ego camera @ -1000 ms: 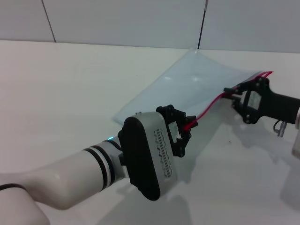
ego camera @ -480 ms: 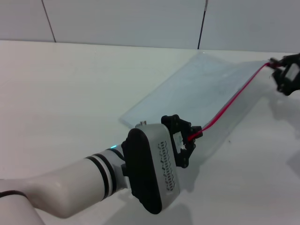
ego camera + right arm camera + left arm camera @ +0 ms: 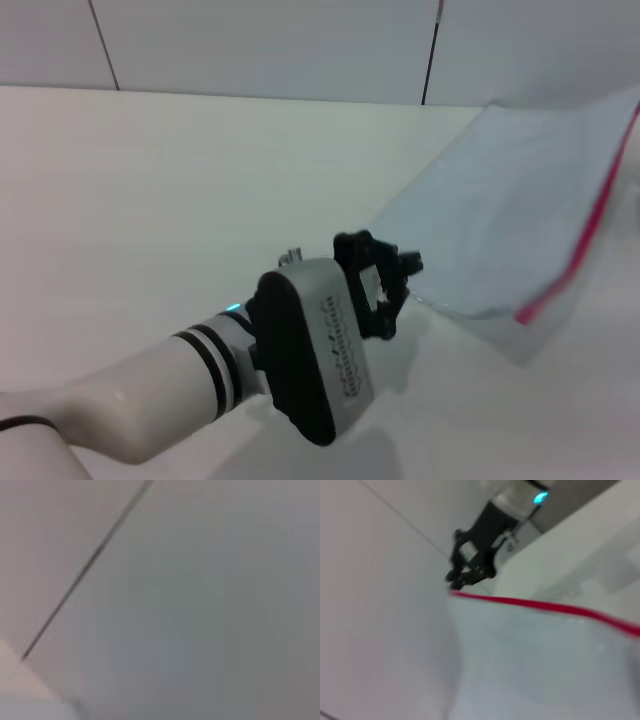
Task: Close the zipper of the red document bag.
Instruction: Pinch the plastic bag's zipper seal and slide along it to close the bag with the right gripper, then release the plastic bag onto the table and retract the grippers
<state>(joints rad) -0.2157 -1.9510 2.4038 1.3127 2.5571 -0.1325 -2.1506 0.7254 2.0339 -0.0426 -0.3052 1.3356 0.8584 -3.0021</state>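
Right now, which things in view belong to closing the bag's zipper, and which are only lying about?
Belong to the job:
- red document bag
- zipper
- right gripper, jaws pinching the zipper's end
- left gripper, by the bag's near corner

Not part of it:
- white table
- wall behind

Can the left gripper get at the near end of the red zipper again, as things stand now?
Probably yes. The left gripper hovers beside the red document bag, and the zipper ends close by, with part of the bag between them. The bag's far side is lifted, though, so it may swing.
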